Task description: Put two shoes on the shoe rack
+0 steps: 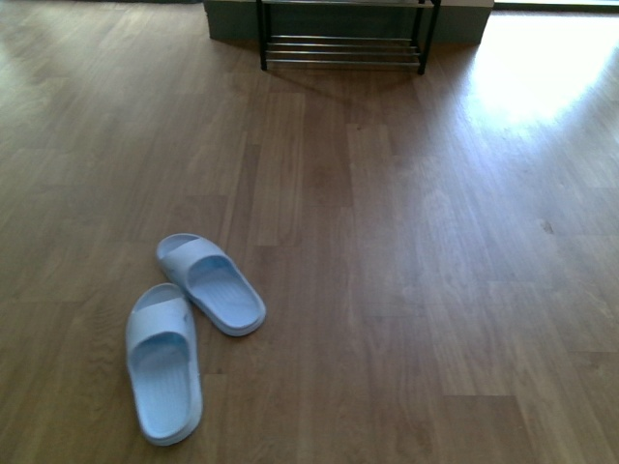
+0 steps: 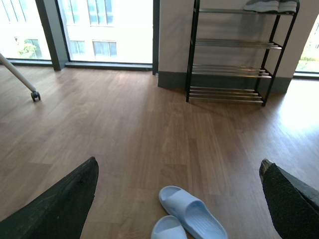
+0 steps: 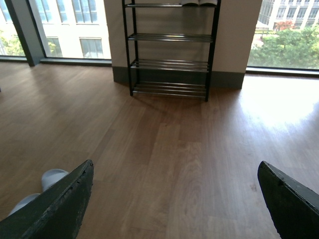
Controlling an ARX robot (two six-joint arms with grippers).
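The shoe rack (image 2: pixel 229 45), with black side frames and chrome rods, stands against the far wall. It also shows in the right wrist view (image 3: pixel 169 37), and its lowest tiers show in the front view (image 1: pixel 343 48). The two grey sneakers (image 2: pixel 271 5) sit side by side on its top shelf, cut off by the picture's edge; their white soles also show in the right wrist view (image 3: pixel 199 2). My left gripper (image 2: pixel 178 164) is open and empty above the floor, far from the rack. My right gripper (image 3: pixel 175 167) is open and empty too.
Two light blue slides (image 1: pixel 184 329) lie on the wooden floor at the near left, below my left gripper (image 2: pixel 192 214). A white pole on a caster (image 2: pixel 34 94) stands at the far left. Windows run along the far wall.
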